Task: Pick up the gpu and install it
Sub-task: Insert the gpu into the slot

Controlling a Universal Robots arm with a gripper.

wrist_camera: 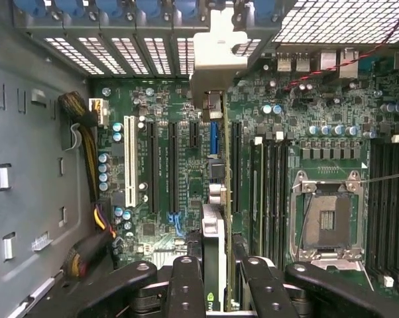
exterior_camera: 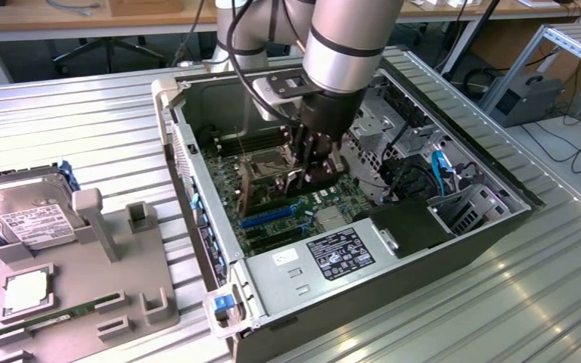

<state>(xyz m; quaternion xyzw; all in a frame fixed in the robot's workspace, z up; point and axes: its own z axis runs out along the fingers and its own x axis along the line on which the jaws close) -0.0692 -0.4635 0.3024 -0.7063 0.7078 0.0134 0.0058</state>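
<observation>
Inside the open dark metal computer case [exterior_camera: 422, 257], the gripper [wrist_camera: 219, 268], part-closed on the thin dark-green, silver-bracketed gpu [wrist_camera: 214, 238], should keep it upright and square over the green motherboard [wrist_camera: 285, 119] slot.

The hand [wrist_camera: 223, 285] partly hides the gpu [wrist_camera: 214, 238], seen edge-on.

A thin, dark green gpu [wrist_camera: 214, 255] with a pale silvery end bracket [wrist_camera: 219, 56] stands on edge, clamped between the fingers [wrist_camera: 186, 285], over the expansion slots [wrist_camera: 150, 165] of the motherboard [wrist_camera: 252, 119] inside the open computer case [exterior_camera: 301, 283].
</observation>
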